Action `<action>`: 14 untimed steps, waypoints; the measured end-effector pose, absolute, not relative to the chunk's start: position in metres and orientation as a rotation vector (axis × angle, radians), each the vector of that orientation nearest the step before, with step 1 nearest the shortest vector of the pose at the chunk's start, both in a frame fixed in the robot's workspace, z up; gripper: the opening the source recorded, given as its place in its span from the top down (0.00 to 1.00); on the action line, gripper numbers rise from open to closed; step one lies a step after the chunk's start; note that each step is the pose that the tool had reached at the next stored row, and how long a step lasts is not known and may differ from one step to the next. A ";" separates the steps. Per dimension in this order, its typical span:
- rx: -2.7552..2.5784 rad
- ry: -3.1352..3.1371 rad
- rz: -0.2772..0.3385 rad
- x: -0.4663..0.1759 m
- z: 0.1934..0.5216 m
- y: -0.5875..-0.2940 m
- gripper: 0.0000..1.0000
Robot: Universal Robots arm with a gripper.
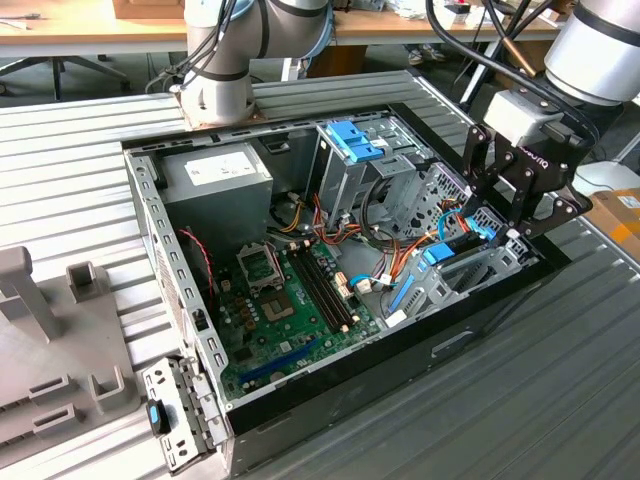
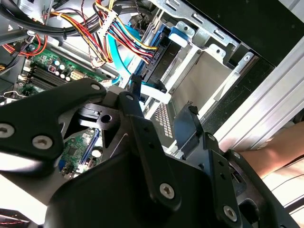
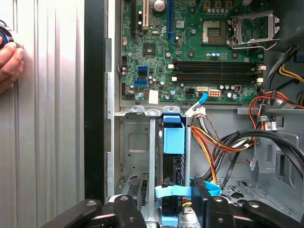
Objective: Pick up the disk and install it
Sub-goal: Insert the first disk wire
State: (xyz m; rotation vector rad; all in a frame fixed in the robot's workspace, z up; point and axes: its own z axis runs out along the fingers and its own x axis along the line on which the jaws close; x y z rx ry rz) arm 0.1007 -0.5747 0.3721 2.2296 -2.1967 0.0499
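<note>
Risks from here (judgement):
- Seating. The disk [image 3: 173,140] stands on edge in the drive bay [image 3: 135,142] at the front end of the open computer case [image 1: 160,240]. Its blue rail is uppermost and it lies just beside the edge of the motherboard [image 3: 190,47]. It looks slotted in, but I cannot tell whether it is fully home. If the rails sit skewed in the guides, a push would wedge the disk instead of seating it.
- Cable snag. A bundle of orange, yellow and red power wires [image 3: 213,142] runs close along one side of the disk. A light-blue flat cable [image 3: 171,192] crosses the disk's near end, between the fingers [image 3: 204,202]. A finger hooked under either one could drag the cable or tug the disk out of its slot on any sideways or upward move.
- Cage strike. The fingers reach down among sheet-metal walls, so a small lateral error would hit one.
- Person nearby. A person's hand [image 3: 9,61] rests on the ribbed bench [image 1: 80,160] just outside the case wall, near the arm's working zone.

Hand [image 2: 163,97]: low over the bay, fingers moderately spread, one on either side of the disk's line. The gap between them shows bay metal and cable, with nothing clamped. No firm contact with the disk is visible, though a light touch on the flat cable cannot be ruled out.
</note>
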 end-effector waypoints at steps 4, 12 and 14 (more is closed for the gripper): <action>2.230 -2.197 0.050 0.101 0.372 -0.575 0.54; 2.230 -2.197 0.049 0.101 0.372 -0.574 0.79; 2.230 -2.197 0.049 0.099 0.372 -0.562 0.79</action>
